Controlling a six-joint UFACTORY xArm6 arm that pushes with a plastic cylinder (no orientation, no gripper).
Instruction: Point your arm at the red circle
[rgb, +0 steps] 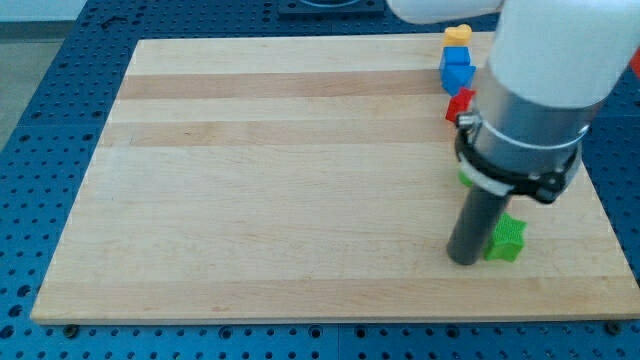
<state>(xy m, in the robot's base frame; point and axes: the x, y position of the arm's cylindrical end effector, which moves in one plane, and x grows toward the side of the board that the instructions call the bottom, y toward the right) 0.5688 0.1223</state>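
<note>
A red block shows at the view's upper right, partly hidden by my arm, so its shape is unclear. My tip rests on the wooden board at the lower right, well below the red block. A green star block lies just right of my tip, touching or nearly touching the rod. Another green block peeks out from behind the arm's collar.
A blue block and a yellow block sit above the red one near the board's top edge. The arm's white body hides the board's upper right corner. Blue perforated table surrounds the board.
</note>
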